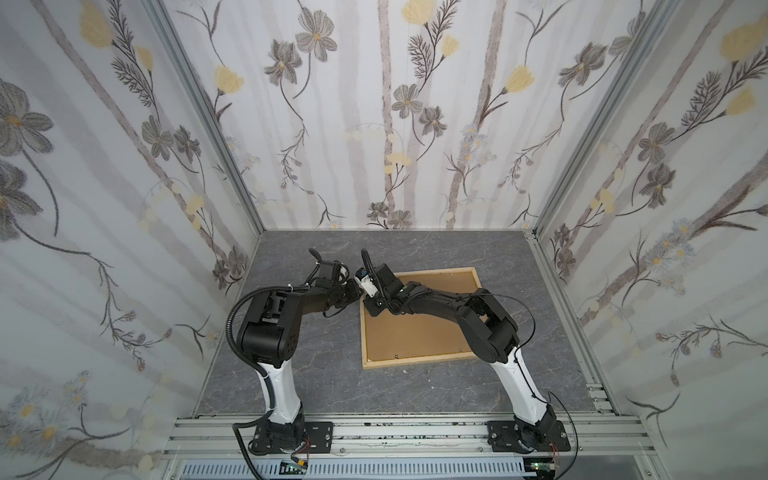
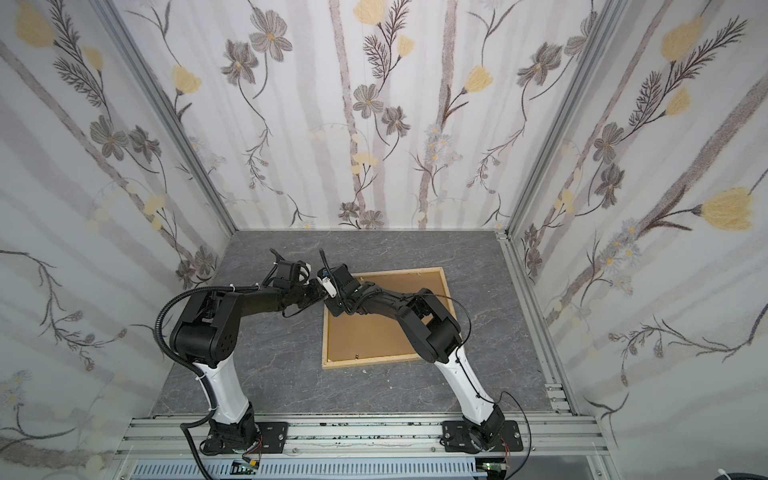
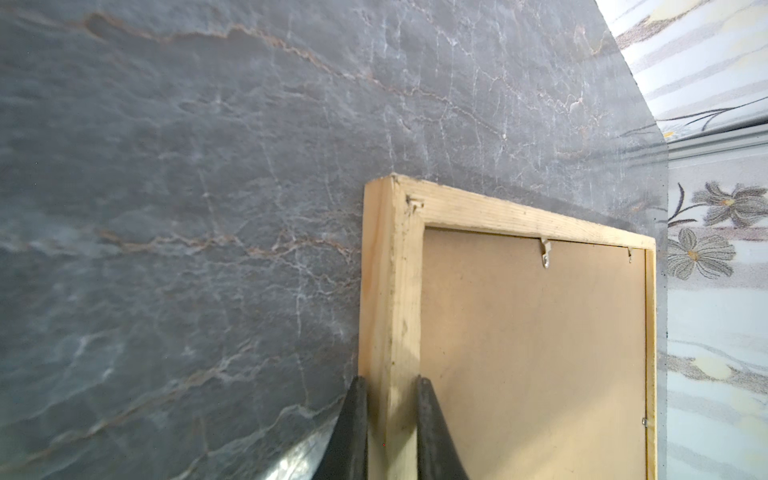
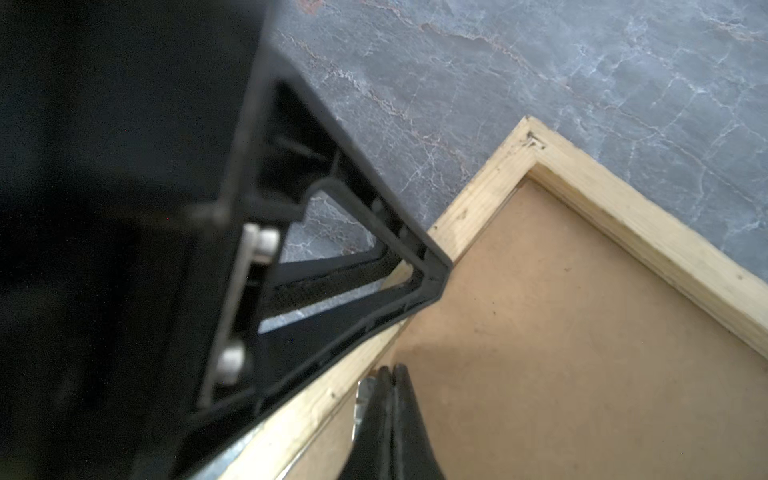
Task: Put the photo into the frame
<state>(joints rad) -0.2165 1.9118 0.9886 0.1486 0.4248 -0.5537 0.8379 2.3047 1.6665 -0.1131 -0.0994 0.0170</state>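
Both arms are bent inward to the 10 o'clock corner of the frame (image 1: pixel 419 360). Its rail is clamped by the left tool (image 3: pixel 388 415); the right tool (image 4: pixel 392 374) is closed finger to finger over the fibreboard backing (image 4: pixel 582 332).

In both top views the right arm (image 1: pixel 440 301) covers the frame (image 1: pixel 419 359) corner toward the table (image 1: pixel 316 374) far edge; in the right wrist view the left gripper (image 4: pixel 430 272) is blurred
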